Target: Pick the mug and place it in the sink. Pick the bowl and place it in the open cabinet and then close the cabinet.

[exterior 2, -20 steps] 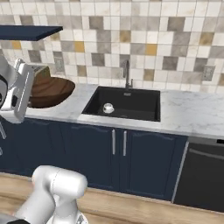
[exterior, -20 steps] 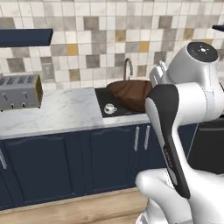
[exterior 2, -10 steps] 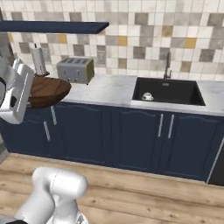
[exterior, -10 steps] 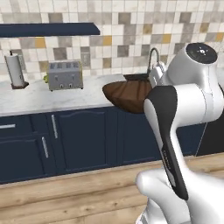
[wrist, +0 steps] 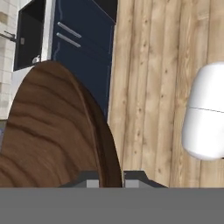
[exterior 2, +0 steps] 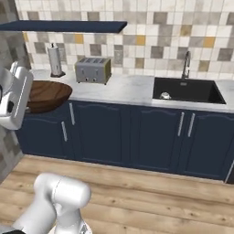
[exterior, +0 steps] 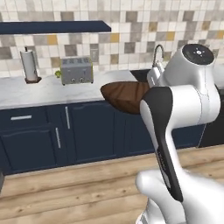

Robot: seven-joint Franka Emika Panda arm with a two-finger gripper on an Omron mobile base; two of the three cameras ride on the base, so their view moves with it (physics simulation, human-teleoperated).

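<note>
- gripper [wrist: 110, 178] pinching bowl [wrist: 52, 131] rim, 2 fingertips either side
- bowl held in air before navy lower cabinets [exterior: 87, 131]
- mug [exterior 2: 165, 95] in sink [exterior 2: 201, 91]
- no legible writing or labels

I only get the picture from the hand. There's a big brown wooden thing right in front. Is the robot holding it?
Observer: Yes, the hand is shut on the bowl's rim, carrying it in front of the counter.
Operator: Where's the mug?
Observer: In the sink, a small mug near the left end.
Operator: Anything else on the counter?
Observer: A toaster and a paper towel roll by the wall.
</note>
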